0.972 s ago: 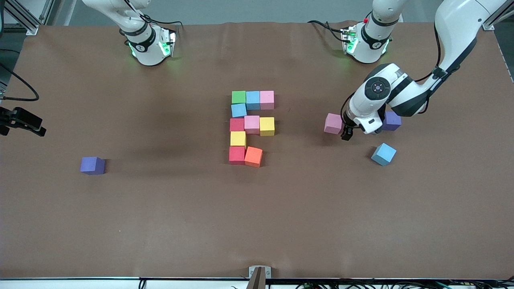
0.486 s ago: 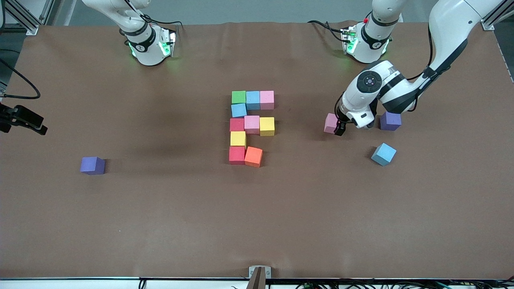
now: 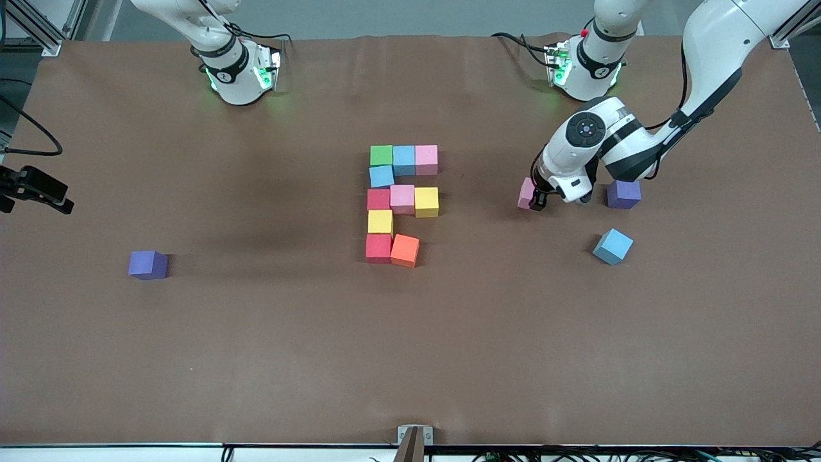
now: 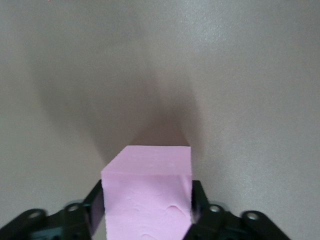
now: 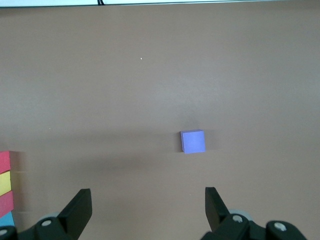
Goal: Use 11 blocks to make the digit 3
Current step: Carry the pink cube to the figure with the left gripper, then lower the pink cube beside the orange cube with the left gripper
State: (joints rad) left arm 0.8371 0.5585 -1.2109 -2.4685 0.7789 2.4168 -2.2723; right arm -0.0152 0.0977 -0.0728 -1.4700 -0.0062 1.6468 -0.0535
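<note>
Several blocks lie in a cluster at the table's middle, from the green one [image 3: 381, 155] at the base end to the orange one [image 3: 405, 250] nearest the front camera. A loose pink block [image 3: 526, 193] [image 4: 148, 195] stands on the table toward the left arm's end. My left gripper [image 3: 537, 200] [image 4: 147, 202] is down over it, fingers closing on two of its sides. A loose light blue block [image 3: 612, 246] lies nearer the camera. My right gripper [image 5: 148, 200] waits open and empty above the table, at the left edge of the front view.
One purple cube [image 3: 624, 194] sits close beside the left arm's wrist. A second purple cube [image 3: 147, 264] [image 5: 193, 141] lies toward the right arm's end. The right gripper [image 3: 37, 190] sticks in at that table edge.
The left gripper has slid over the pink block and lowered around it, and its fingers are closing onto the block's sides. The right arm has not moved.
</note>
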